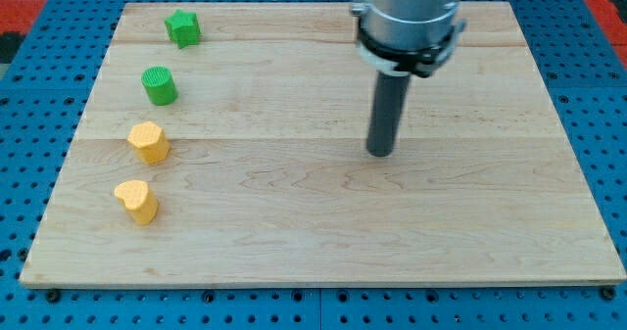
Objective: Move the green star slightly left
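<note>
The green star [182, 27] lies near the board's top left corner. Below it along the view's left side sit a green cylinder [160, 85], a yellow hexagon-like block [148, 142] and a yellow heart-like block [136, 201]. My tip [379, 153] rests on the board right of centre, far to the right of and below the green star, touching no block.
The wooden board [323, 232] lies on a blue pegboard surface [20, 154]. The rod's grey mount [409, 17] hangs over the board's top edge.
</note>
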Robot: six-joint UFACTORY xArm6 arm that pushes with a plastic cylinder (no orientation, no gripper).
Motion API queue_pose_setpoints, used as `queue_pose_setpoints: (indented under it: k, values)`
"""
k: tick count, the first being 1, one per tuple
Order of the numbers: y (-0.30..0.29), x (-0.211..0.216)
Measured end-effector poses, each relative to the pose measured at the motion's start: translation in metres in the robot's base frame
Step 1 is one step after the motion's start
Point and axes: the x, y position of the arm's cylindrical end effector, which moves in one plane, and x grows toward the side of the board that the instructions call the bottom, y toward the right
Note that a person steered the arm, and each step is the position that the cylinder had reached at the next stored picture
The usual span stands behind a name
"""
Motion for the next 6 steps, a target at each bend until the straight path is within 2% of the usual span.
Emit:
queue_pose_setpoints:
  k: [1,2,3,4,5,6]
  values:
    - [-0.038,-0.049]
    - [-0.065,-0.115]
    - [-0.118,-0.158]
    - [-0.124,-0.194]
    - [-0.150,-0.181]
    - [-0.257,-0.185]
